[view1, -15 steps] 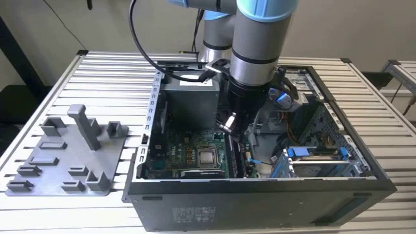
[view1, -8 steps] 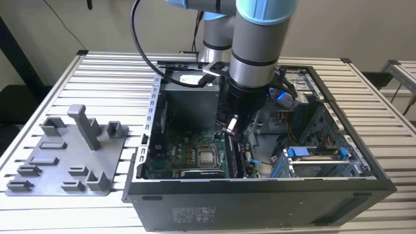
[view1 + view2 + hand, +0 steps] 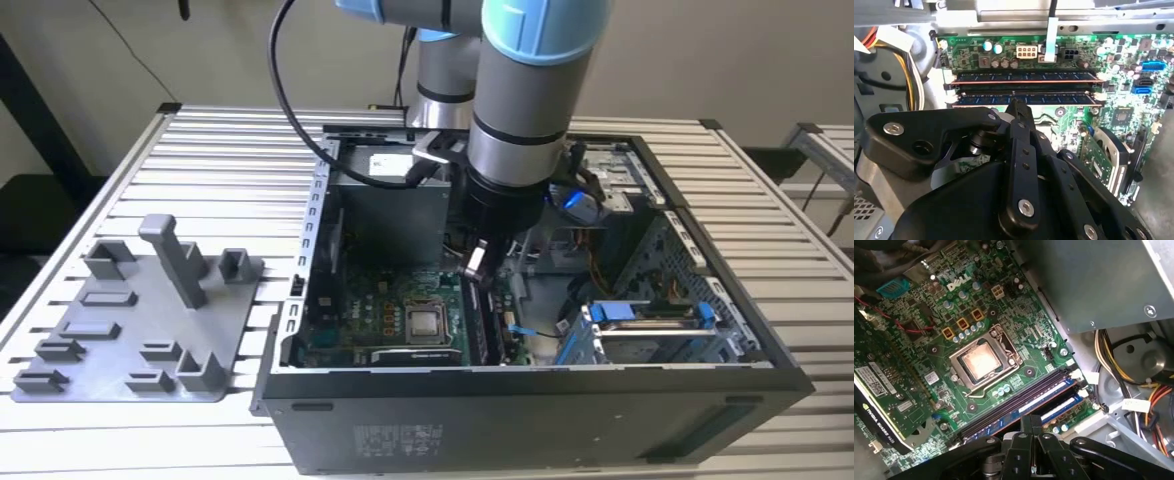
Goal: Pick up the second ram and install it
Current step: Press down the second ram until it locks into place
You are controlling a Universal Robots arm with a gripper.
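the gripper [image 3: 1016,107] hangs right over the second ram [image 3: 1024,98] seated in its slot; can't tell its grip, seemingly pressing home.

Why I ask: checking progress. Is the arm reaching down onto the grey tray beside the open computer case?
No. The exterior view shows the arm reaching down into the open computer case, pincer above the motherboard; the grey tray sits beside the case.

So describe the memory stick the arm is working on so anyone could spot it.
Inside the open computer case, on the green motherboard, two long memory sticks stand side by side. It is the stick under the gripper; its twin lies nearer the board's edge.
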